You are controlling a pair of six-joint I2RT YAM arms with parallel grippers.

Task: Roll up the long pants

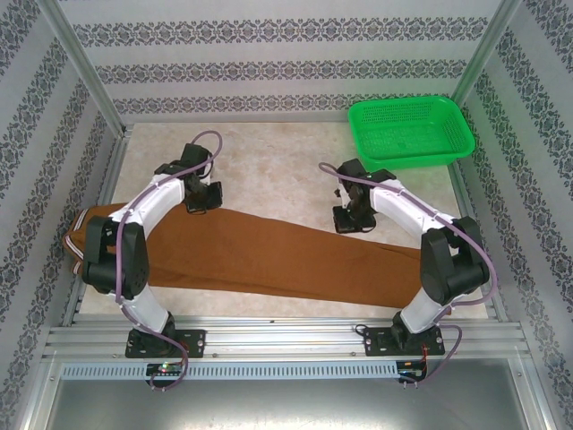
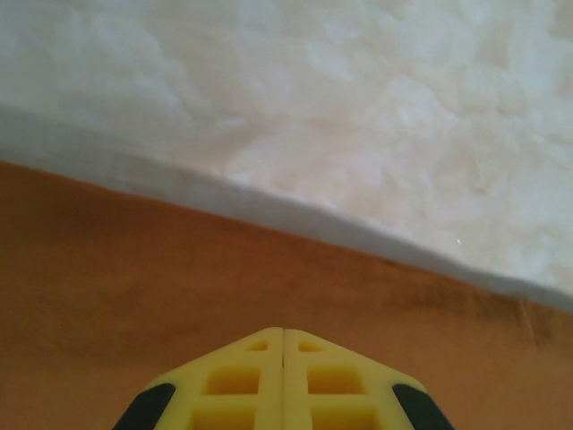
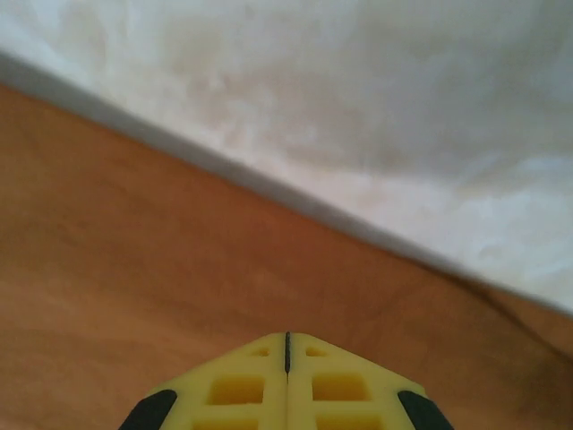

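A pale marbled table (image 1: 269,170) sits between patterned walls, with a green basket (image 1: 410,164) beyond the right gripper (image 1: 352,219). The long pants (image 1: 269,255) lie flat beneath both grippers, stretching from their far edge at the fingertips back toward the bases. The left gripper (image 1: 204,199) and the right one each have their yellow fingers pressed together; I cannot tell whether cloth is pinched.

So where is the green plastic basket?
In the top view, the green plastic basket sits at the far right of the table, beyond the right gripper, apart from the rust-brown cloth pants.

left hand (image 2: 283,331) closed, right hand (image 3: 286,338) closed
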